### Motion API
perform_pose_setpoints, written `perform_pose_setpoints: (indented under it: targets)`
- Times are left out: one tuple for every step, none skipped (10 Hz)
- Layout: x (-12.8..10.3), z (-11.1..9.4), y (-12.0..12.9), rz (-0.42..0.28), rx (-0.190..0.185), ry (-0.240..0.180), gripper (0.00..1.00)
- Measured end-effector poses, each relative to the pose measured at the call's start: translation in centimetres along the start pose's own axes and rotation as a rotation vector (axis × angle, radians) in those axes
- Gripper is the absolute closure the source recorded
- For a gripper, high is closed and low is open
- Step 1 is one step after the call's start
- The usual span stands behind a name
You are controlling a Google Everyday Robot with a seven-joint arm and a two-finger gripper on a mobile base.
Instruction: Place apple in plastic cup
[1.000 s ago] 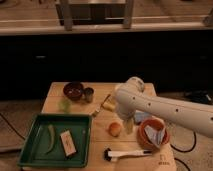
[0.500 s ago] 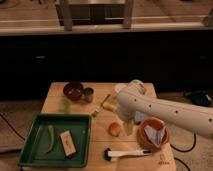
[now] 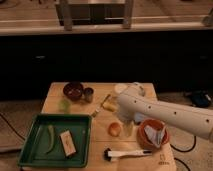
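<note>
We see the small, round, orange-red apple (image 3: 115, 129) on the wooden table (image 3: 100, 145), near 8 o'clock from the gripper (image 3: 128, 121), just beside it. The gripper hangs under the white arm (image 3: 165, 112) dotted with holes; we cannot tell its grip. An orange bowl (image 3: 142, 140) sits at the apple's 3 o'clock.

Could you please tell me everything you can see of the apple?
The apple is a small, round fruit, orange-red with a paler yellowish patch, smooth-looking and whole. It rests on the wooden table, right of the green tray and left of the orange bowl, touching neither. The tool, at the end of the white arm, is just above and to its right; whether they touch cannot be told.
</note>
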State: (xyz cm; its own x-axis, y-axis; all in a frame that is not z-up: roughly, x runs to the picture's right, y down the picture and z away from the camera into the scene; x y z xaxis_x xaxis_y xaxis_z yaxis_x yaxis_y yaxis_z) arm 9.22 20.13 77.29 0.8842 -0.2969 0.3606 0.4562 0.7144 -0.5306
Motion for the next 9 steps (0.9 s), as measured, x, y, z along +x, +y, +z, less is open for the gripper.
perform_pose_setpoints:
  targets:
    - [0.0,0.3,0.1,-0.005,-0.002,-0.004,0.20]
    - [0.0,0.5,0.1,-0.009,-0.003,-0.008,0.20]
    - [-0.1,0.9,0.2,-0.016,-0.005,-0.015,0.20]
    - [-0.1,1.2,0.3,-0.022,-0.008,-0.021,0.20]
    - [-0.2,1.4,0.4,-0.027,-0.010,-0.025,0.20]
    - [-0.3,1.9,0.5,-0.037,-0.013,-0.033,0.20]
    - [-0.4,2.1,0.5,-0.040,-0.016,-0.037,0.20]
    - [-0.4,2.3,0.5,-0.044,-0.018,-0.041,0.20]
    - [-0.5,2.4,0.5,-0.050,-0.020,-0.044,0.20]
